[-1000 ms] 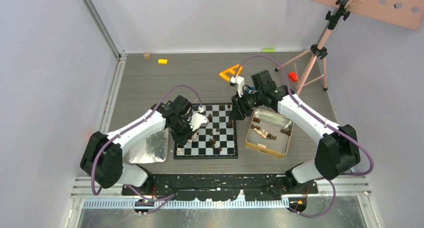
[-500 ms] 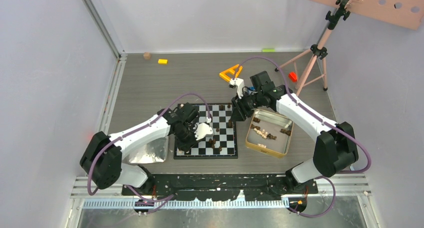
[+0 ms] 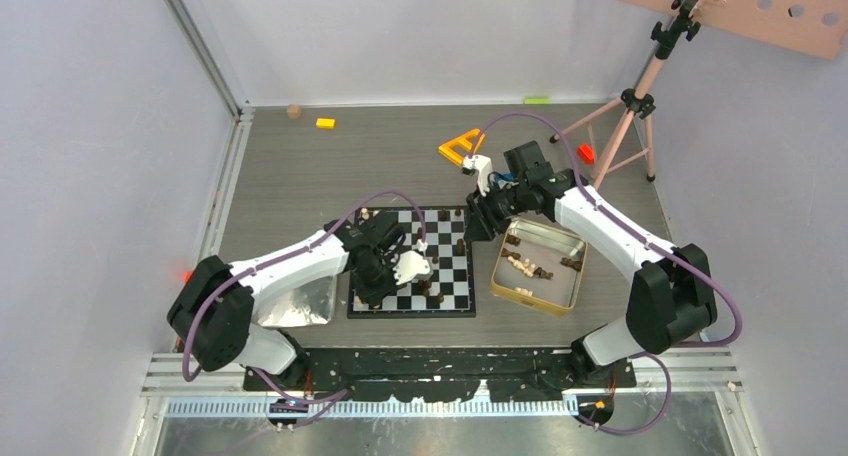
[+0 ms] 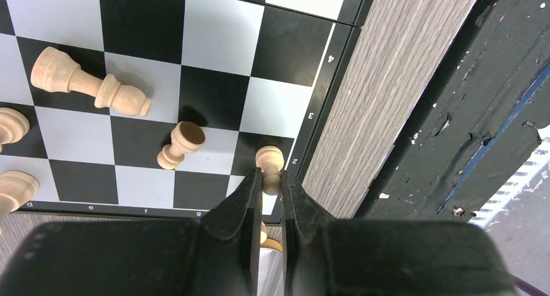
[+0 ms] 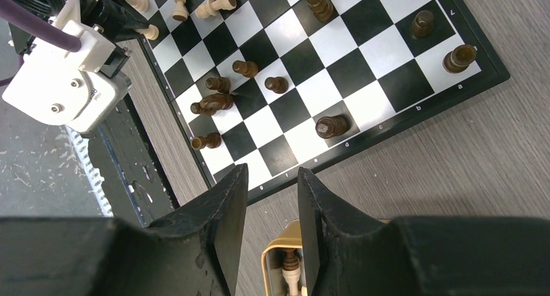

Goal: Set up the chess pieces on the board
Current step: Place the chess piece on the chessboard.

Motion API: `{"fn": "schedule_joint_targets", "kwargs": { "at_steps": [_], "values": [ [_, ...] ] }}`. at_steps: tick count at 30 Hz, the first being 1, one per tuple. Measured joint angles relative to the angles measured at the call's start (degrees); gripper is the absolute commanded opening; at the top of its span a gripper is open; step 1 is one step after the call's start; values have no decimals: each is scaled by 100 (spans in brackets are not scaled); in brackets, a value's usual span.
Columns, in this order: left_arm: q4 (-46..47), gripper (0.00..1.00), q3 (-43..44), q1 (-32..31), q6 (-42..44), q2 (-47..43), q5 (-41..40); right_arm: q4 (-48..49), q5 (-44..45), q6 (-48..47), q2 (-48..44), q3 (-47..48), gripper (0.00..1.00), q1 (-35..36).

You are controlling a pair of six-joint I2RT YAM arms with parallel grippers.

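Now, your left hand (image 4: 271, 179) is clamped on a light pawn (image 4: 269, 161), long axis running along the fingers (image 4: 237, 208), right over an edge square of the board (image 4: 214, 30); your right hand (image 5: 272, 172) hangs half-open and empty beside it.

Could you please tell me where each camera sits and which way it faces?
Top external: above and behind the arms, looking down at the board; both arms show.
Left wrist: rides that arm, looks down past the left gripper, shut on a light piece, at a board corner.
Right wrist: rides that arm, looks down past the open right gripper at dark pieces.
Shared: all three show the board.
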Motion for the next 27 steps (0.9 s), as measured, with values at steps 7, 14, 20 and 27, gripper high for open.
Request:
{"fn": "schedule_joint_targets", "kwargs": {
  "at_steps": [7, 14, 20, 27],
  "values": [
    [4, 11, -4, -50, -2, 0, -74, -20, 0, -39, 2, 0, 40, -9],
    [101, 30, -74, -90, -20, -37, -181, -28, 2, -63, 52, 0, 40, -11],
    [197, 44, -188, -96, -28, -57, -372, -59, 2, -70, 90, 2, 40, -9],
    [201, 57, -162, -94, -24, -619, -531, -94, 0, -72, 114, 2, 40, -11]
  ]
}}
